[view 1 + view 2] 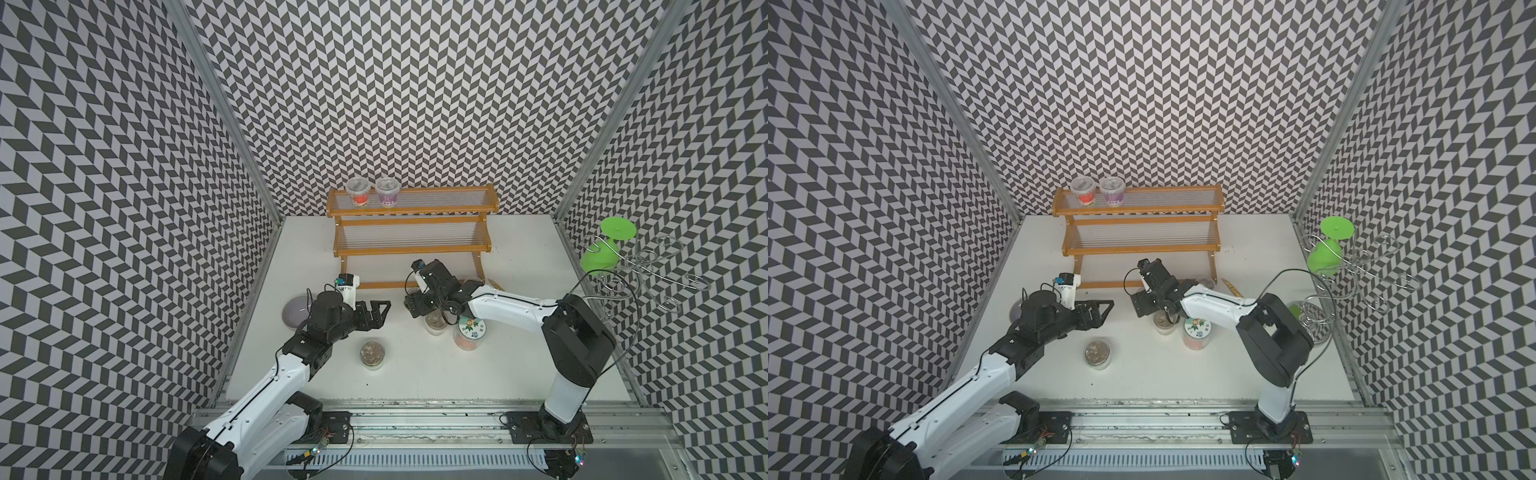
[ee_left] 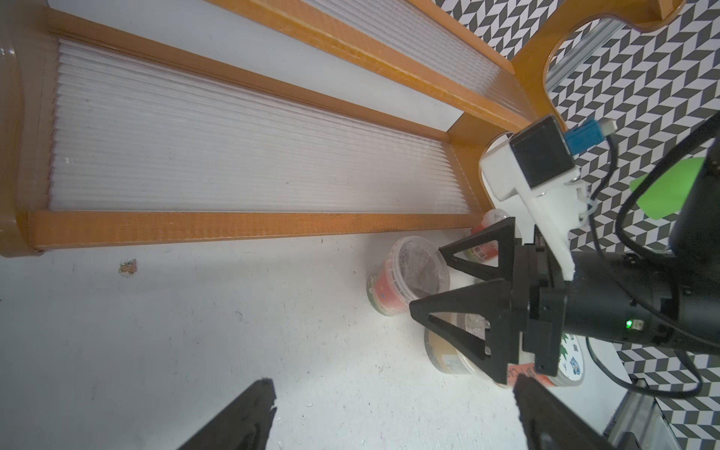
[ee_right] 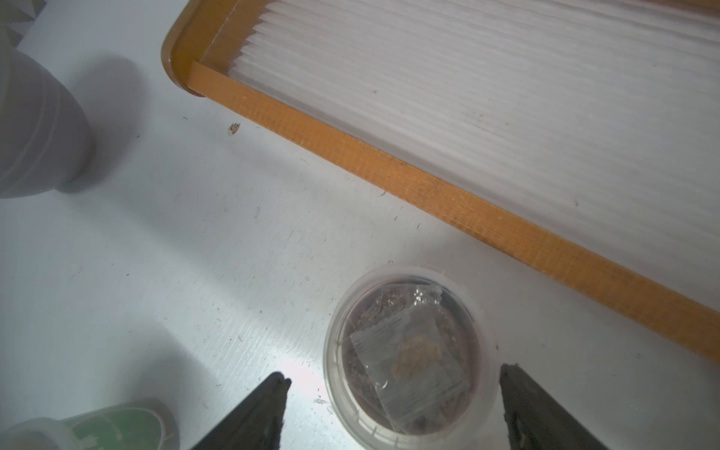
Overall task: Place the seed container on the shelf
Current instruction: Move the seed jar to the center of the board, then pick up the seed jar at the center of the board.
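Three walls in black-and-white chevron print box the cell: back wall (image 1: 415,104), left wall (image 1: 104,187), right wall (image 1: 706,145), meeting at the back corners behind bare aluminium posts (image 1: 220,104). Base is a white tabletop (image 1: 415,382), scuffed and dotted with dark specks in the wrist views, with an aluminium rail (image 1: 415,419) along the near edge and a white slotted cable duct (image 1: 415,459) just in front of it. Light soft and even, one bright glare patch (image 3: 300,370) on the tabletop in the right wrist view.
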Robot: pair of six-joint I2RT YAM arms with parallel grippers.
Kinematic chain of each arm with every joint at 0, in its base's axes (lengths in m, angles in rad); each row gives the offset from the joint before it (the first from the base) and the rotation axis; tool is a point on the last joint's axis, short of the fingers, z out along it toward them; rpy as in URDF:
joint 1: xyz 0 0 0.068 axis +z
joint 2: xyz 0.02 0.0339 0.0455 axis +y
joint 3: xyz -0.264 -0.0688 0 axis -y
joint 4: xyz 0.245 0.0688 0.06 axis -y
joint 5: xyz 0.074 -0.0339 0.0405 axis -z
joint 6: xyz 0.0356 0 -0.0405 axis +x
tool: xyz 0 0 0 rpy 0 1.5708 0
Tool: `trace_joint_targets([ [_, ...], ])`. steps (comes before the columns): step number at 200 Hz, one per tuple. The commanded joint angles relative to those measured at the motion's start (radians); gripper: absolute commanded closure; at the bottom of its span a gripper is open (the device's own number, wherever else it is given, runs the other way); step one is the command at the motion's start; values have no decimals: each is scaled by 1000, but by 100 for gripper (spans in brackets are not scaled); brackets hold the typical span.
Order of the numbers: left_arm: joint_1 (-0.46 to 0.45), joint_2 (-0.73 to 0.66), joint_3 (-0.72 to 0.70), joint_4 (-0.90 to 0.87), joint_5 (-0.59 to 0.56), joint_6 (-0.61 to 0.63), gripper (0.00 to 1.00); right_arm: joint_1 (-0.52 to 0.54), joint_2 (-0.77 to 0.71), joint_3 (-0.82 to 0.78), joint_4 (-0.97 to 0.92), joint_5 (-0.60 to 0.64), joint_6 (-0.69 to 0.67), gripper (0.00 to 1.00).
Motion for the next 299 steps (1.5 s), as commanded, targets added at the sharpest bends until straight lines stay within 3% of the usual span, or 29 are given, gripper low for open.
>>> trace_joint_targets([
  [1,-9,7,-5,35,-17,-5,0,15,-24,-4,35,-64,-4,14],
  [48,-23,20,9,19,-48,-2,0,47,-49,-13,64,-126,-23,15],
  [83,-25,-21,11,-45,-177,-18,0,61,-97,-46,100,-193,-147,15],
  [102,-25,-56,8,-78,-245,-21,0,61,-150,-94,131,-81,-251,15],
  [118,-27,-78,-1,-80,-261,-6,0,48,-209,-200,273,25,-343,15],
  [134,-30,-87,-16,-57,-263,8,0,11,-257,-283,392,-75,-507,14],
  [161,-51,-67,-25,-23,-279,30,0,-77,-253,-339,497,-310,-624,13],
  [183,-76,-42,-24,20,-297,48,0,-83,-207,-328,518,-368,-721,13],
  [255,-90,-29,-32,38,-309,64,0,-83,-39,-219,525,-384,-736,12],
  [299,-91,-30,-35,30,-303,66,0,-81,-3,-202,527,-447,-712,4],
])
